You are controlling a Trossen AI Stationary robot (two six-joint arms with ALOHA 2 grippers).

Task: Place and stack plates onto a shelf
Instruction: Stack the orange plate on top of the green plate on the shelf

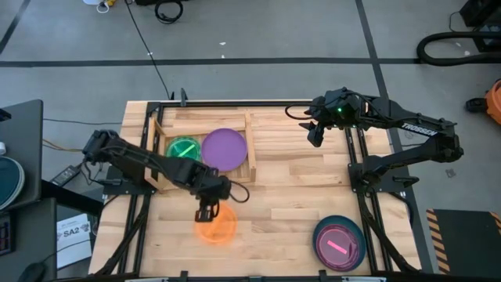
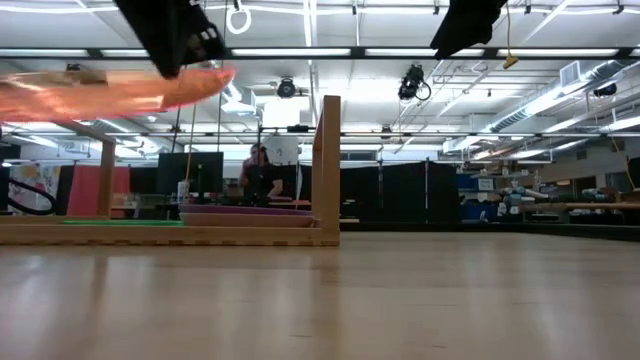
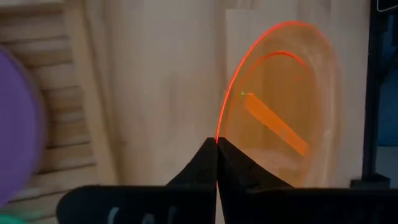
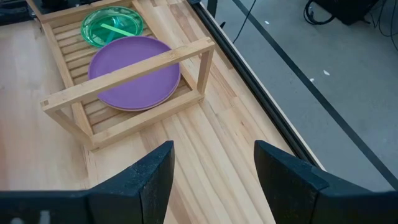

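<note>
A translucent orange plate hangs in the air near the table's front, carried by my left gripper, which is shut on it. In the low view the orange plate floats well above the tabletop. The wooden slatted shelf sits at the table's far left and holds a green plate and a larger purple plate, both lying flat on its slats. A pink plate lies inside a dark teal plate at the near right. My right gripper hovers open over the far right. My left gripper pinches the orange plate's rim between its two fingers, at the edge nearest the shelf. The fingers meet right at the rim. The plate is lifted clear of the table and reaches out beyond the fingertips toward the near edge, roughly level.
Bare plank tabletop spreads between the shelf and the teal plate. The shelf's raised rail crosses above the purple plate. Black frame rails run along the table's sides. A person sits far behind the table.
</note>
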